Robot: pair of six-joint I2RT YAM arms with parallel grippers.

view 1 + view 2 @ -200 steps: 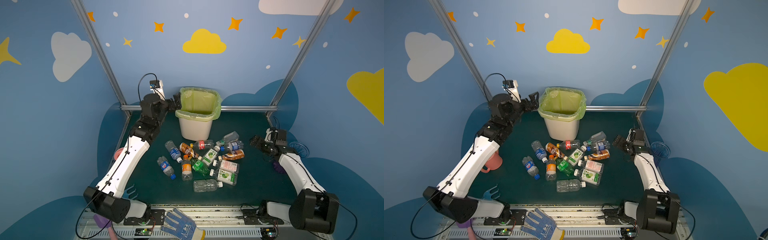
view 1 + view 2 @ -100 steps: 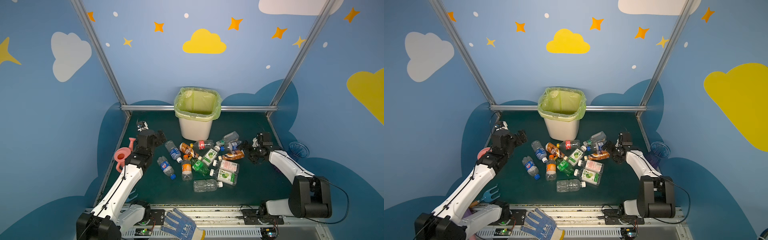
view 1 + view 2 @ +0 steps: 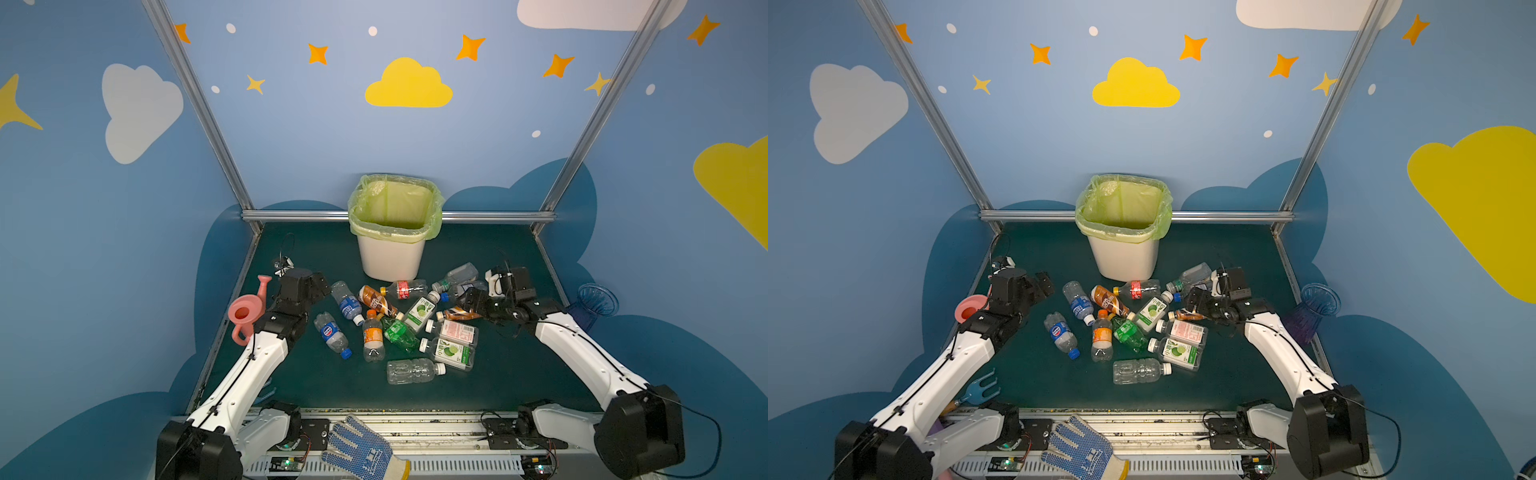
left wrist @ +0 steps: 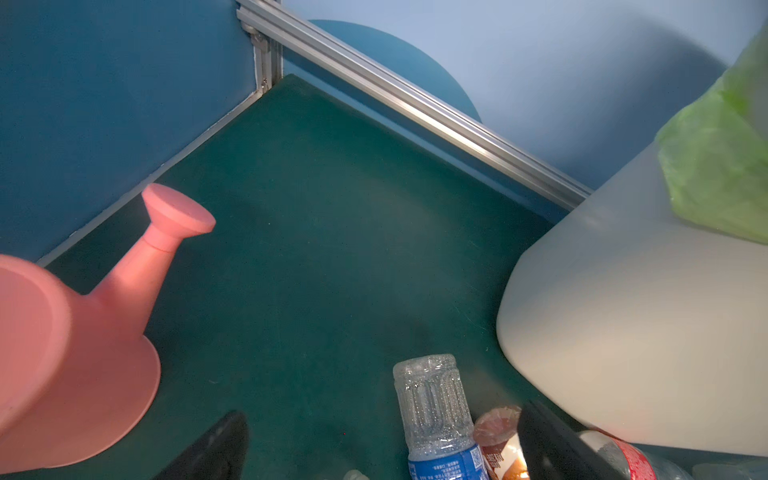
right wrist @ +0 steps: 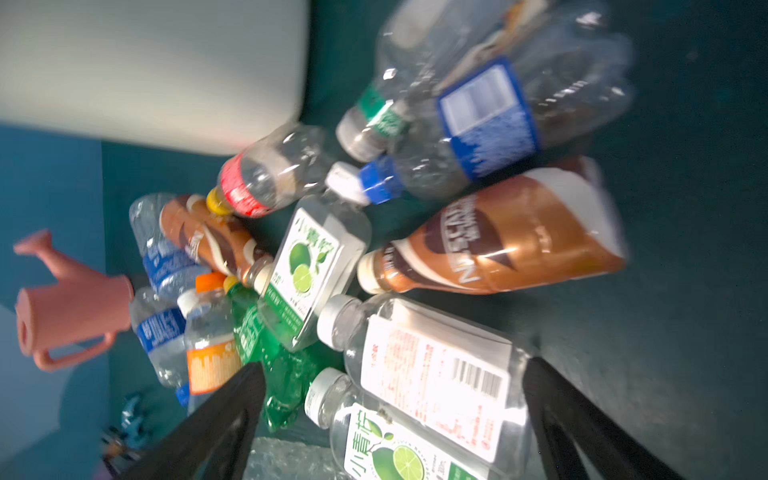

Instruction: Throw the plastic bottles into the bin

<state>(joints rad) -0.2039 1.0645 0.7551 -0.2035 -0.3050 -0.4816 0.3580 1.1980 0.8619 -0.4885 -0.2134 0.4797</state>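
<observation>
with my left gripper (image 4: 382,415) and right gripper (image 5: 395,368) both spread empty, the right, at three o'clock of the plastic bottles (image 3: 373,332), may clamp two touching ones.

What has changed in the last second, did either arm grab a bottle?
The left gripper swung down from the bin rim to beside the blue-labelled bottle. The right gripper moved in to the pile's right edge. Both are open and empty. The plastic bottles, bin and pink watering can stayed put.
</observation>
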